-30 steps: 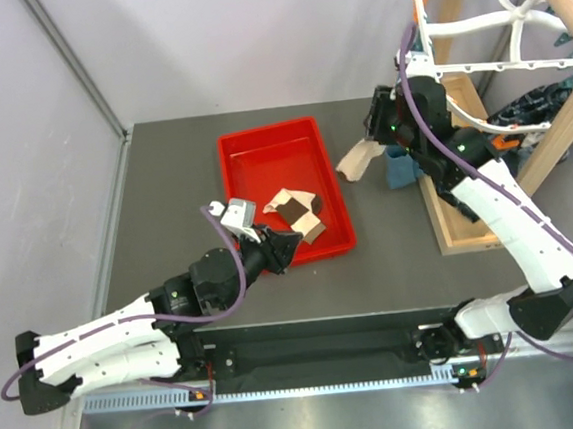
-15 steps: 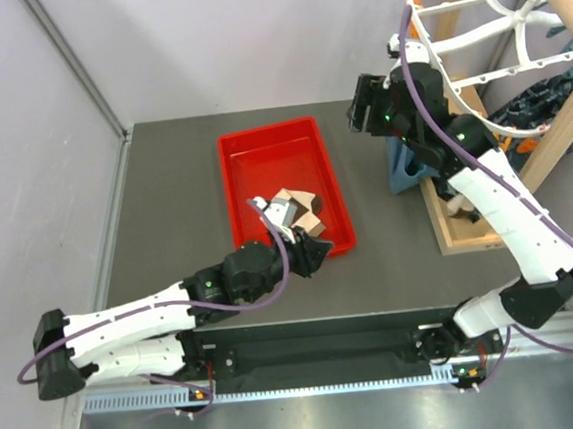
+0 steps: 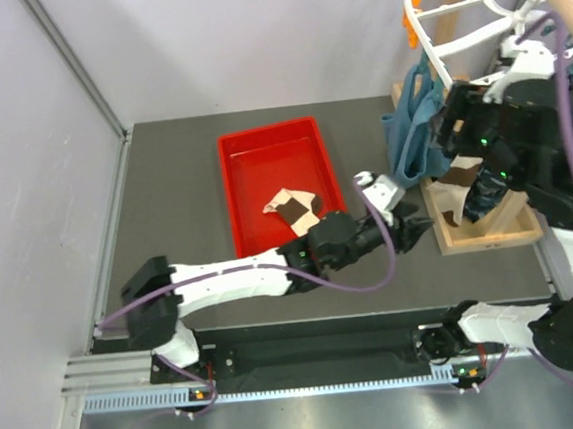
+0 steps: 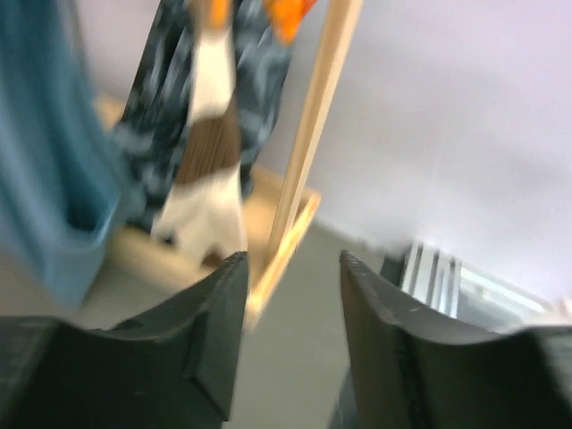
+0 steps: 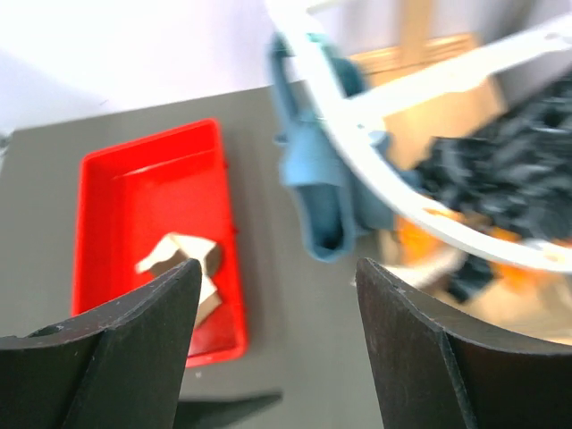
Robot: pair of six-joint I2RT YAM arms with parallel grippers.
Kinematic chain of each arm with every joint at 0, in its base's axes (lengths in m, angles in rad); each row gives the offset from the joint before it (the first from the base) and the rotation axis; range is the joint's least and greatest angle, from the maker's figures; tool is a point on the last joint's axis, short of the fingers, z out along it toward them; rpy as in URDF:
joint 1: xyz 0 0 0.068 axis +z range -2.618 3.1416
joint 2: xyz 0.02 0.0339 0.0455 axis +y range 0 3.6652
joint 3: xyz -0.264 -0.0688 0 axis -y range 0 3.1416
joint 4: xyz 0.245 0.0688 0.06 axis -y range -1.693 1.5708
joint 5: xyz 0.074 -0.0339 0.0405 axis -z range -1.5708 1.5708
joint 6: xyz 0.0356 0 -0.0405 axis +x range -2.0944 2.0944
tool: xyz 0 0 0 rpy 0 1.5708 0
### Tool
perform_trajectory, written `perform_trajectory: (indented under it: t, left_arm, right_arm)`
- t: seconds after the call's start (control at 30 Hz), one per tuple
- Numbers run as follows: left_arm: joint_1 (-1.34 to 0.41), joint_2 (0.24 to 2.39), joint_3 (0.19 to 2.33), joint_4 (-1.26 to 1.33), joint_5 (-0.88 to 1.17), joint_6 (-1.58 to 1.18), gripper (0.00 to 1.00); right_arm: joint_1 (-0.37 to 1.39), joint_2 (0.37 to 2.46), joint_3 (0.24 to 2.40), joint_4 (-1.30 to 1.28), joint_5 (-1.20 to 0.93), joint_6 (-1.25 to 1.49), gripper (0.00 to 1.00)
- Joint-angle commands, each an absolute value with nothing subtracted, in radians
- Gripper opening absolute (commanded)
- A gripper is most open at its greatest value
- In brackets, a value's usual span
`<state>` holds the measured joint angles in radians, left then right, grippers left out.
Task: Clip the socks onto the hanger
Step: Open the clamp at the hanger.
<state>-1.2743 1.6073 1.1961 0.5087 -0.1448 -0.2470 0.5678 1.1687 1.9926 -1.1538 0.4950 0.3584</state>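
Observation:
One beige sock [image 3: 292, 205] with brown patches lies in the red tray [image 3: 251, 153], also seen in the right wrist view as a sock [image 5: 181, 260]. A second sock [image 3: 458, 187] hangs under the white hanger [image 3: 424, 24], below an orange peg [image 4: 291, 12]; the left wrist view shows this sock [image 4: 213, 156] dangling in front of dark fabric. My left gripper [image 3: 418, 227] reaches toward it near the wooden base, open and holding nothing [image 4: 290, 268]. My right gripper [image 3: 449, 125] hovers by the hanger rim [image 5: 368, 157], open and holding nothing [image 5: 277, 277].
A teal cloth [image 3: 410, 141] hangs from the hanger beside the sock. Dark navy patterned fabric [image 5: 500, 161] hangs behind. A slanted wooden pole [image 3: 552, 5] rises from a wooden base frame [image 3: 479, 233] on the table's right side.
My left arm swung right from the tray to the wooden base, its jaws opening. My right gripper let go of the second sock, which now hangs at the hanger, and drew back right.

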Motion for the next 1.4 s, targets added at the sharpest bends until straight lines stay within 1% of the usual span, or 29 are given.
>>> perform_trajectory:
  t: [0.0, 0.1, 0.17, 0.2, 0.23, 0.33, 0.43, 0.6, 0.77, 0.83, 0.97, 1.13, 1.37]
  left_arm:
    - [-1.278, 1.730, 1.337, 0.718, -0.066, -0.115, 0.52]
    - [-1.279, 1.870, 1.416, 0.895, -0.055, -0.072, 0.53]
    - [-1.279, 1.972, 1.471, 1.025, -0.063, -0.058, 0.48]
    - [-1.279, 2.005, 1.495, 1.049, -0.066, -0.051, 0.47]
    - [-1.279, 2.072, 1.564, 1.057, -0.074, -0.046, 0.46]
    - [-1.279, 2.161, 1.701, 1.058, -0.095, -0.014, 0.46]
    - [-1.281, 2.291, 1.790, 1.158, -0.117, 0.021, 0.47]
    - [-1.281, 2.405, 1.951, 1.160, -0.164, 0.057, 0.49]
    - [-1.276, 2.529, 2.135, 1.181, -0.204, 0.149, 0.50]
    - [-1.266, 2.566, 2.207, 1.160, -0.218, 0.150, 0.49]
    - [-1.255, 2.585, 2.252, 1.138, -0.207, 0.120, 0.44]
    - [-1.249, 2.617, 2.316, 1.101, -0.212, 0.123, 0.42]
    - [-1.241, 2.623, 2.327, 1.091, -0.224, 0.113, 0.39]
  right_arm:
    - [0.578, 1.140, 2.051, -1.308, 0.638, 0.333, 0.70]
    - [0.578, 1.124, 2.097, -1.341, 0.670, 0.339, 0.70]
    - [0.578, 1.123, 2.120, -1.364, 0.661, 0.350, 0.70]
    - [0.578, 1.120, 2.120, -1.364, 0.655, 0.353, 0.70]
    - [0.578, 1.121, 2.118, -1.364, 0.644, 0.354, 0.70]
    - [0.578, 1.123, 2.121, -1.367, 0.615, 0.364, 0.70]
    - [0.578, 1.114, 2.112, -1.364, 0.584, 0.365, 0.69]
    - [0.578, 1.098, 2.092, -1.355, 0.564, 0.348, 0.69]
    - [0.578, 1.077, 2.088, -1.355, 0.560, 0.334, 0.68]
    - [0.578, 1.071, 2.091, -1.356, 0.555, 0.331, 0.68]
    - [0.578, 1.063, 2.079, -1.358, 0.557, 0.322, 0.68]
    - [0.578, 1.063, 2.050, -1.362, 0.566, 0.327, 0.68]
    - [0.578, 1.052, 2.002, -1.358, 0.580, 0.337, 0.68]
